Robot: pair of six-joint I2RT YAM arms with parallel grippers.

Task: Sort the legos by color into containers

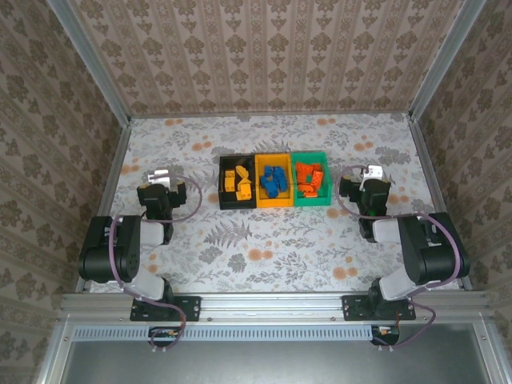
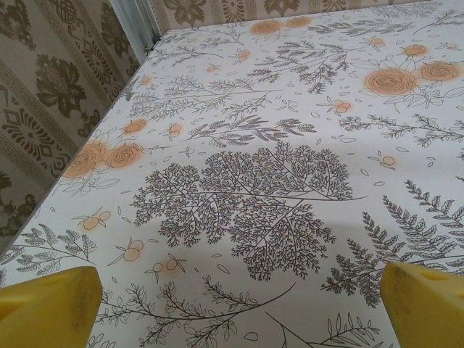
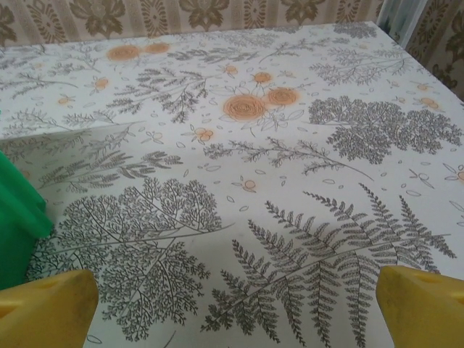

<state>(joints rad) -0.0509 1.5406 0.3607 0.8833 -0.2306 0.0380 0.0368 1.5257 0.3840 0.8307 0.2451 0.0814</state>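
Three joined bins stand in a row at mid table. The black bin [image 1: 225,189] holds yellow-orange legos [image 1: 238,183]. Blue legos [image 1: 274,181] lie in the yellow-orange bin [image 1: 274,202]. The green bin [image 1: 311,200] holds red-orange legos [image 1: 310,178], and its corner [image 3: 18,217] shows in the right wrist view. My left gripper [image 1: 160,178] hovers left of the bins, open, its yellow fingertips [image 2: 47,308] far apart over bare cloth. My right gripper [image 1: 370,176] stands right of the bins, open too, with nothing between its fingertips [image 3: 422,304].
A floral cloth [image 1: 272,240] covers the table. Patterned walls with metal posts [image 1: 108,88] close in the back and both sides. A metal rail [image 1: 272,302] runs along the near edge by the arm bases.
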